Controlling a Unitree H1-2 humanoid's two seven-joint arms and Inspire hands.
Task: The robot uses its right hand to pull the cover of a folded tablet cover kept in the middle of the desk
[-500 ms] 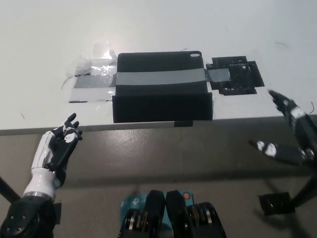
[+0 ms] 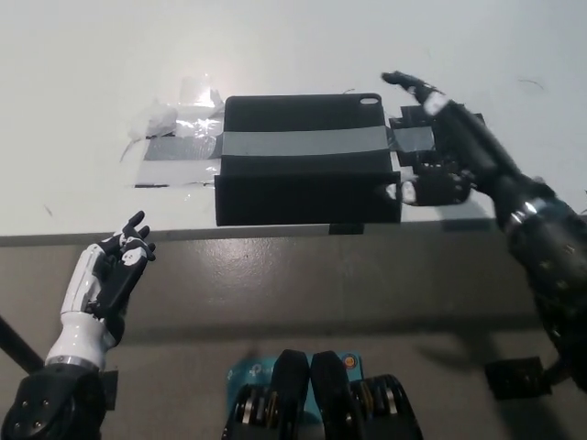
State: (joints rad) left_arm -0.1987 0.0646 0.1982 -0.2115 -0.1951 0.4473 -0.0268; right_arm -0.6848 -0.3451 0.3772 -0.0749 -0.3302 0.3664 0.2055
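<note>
At the centre of the frame, the black folded tablet cover (image 2: 307,158) lies flat on the white desk (image 2: 92,55), strapped by grey tape (image 2: 303,142). My black right hand (image 2: 440,137) hovers at its right edge, fingers spread, holding nothing. My white left hand (image 2: 115,270) rests lower left below the desk edge, fingers loosely apart.

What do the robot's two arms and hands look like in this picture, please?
The left hand has white shells on its back and wrist over black inner parts and dark fingers, on a black rounded forearm segment. The right hand is black with small white fingertip pads, joined by a silvery ring to a thick, matt black forearm. No cables show.
</note>
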